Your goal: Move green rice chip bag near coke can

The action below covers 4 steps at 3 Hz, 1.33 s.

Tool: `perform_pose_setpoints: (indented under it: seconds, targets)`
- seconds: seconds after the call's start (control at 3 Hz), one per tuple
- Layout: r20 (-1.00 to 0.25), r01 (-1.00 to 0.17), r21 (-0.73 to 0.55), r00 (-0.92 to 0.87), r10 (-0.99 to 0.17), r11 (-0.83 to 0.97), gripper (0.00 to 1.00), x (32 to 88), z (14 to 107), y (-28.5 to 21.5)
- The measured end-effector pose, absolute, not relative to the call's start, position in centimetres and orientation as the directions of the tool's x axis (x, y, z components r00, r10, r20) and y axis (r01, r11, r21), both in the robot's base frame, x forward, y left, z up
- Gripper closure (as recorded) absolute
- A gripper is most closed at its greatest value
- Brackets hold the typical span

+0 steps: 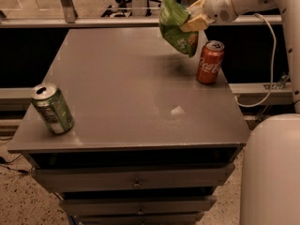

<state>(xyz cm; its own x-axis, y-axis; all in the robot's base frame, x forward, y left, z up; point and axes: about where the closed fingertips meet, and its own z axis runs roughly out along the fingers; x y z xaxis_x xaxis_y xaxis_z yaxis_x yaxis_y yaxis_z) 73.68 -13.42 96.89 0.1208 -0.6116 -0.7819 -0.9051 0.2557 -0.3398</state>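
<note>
The green rice chip bag (174, 23) hangs in the air above the far right part of the grey table (126, 88), pinched at its right side by my gripper (193, 18). The gripper is shut on the bag and comes in from the upper right on the white arm. The coke can (209, 62), red with white script and a silver top, stands upright on the table's right edge, just below and to the right of the bag. The bag's lower tip hangs close to the can's top without touching the table.
A green-and-white soda can (52, 108) stands upright at the table's front left corner. A small patch of reflected light shows on the table right of centre. Drawers (136, 182) sit under the tabletop. The robot's white body (272, 172) fills the lower right.
</note>
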Motion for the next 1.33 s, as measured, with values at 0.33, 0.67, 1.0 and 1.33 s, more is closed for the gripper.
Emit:
perform_pose_setpoints:
  seconds: [0.33,0.67,1.0,1.33]
  targets:
    - [-0.737,-0.919,-0.347,0.143,-0.661,0.188,1.00,73.1,96.4,-12.0]
    - [-0.699,-0.928,-0.344,0.150,-0.699,0.144,0.88,72.8,95.9,-10.9]
    - [-0.652,-0.936,-0.334,0.141,-0.745,0.115,0.57,72.5,94.9,-10.3]
    - [-0.626,-0.939,-0.328,0.131,-0.769,0.107,0.35,72.2,94.3,-10.4]
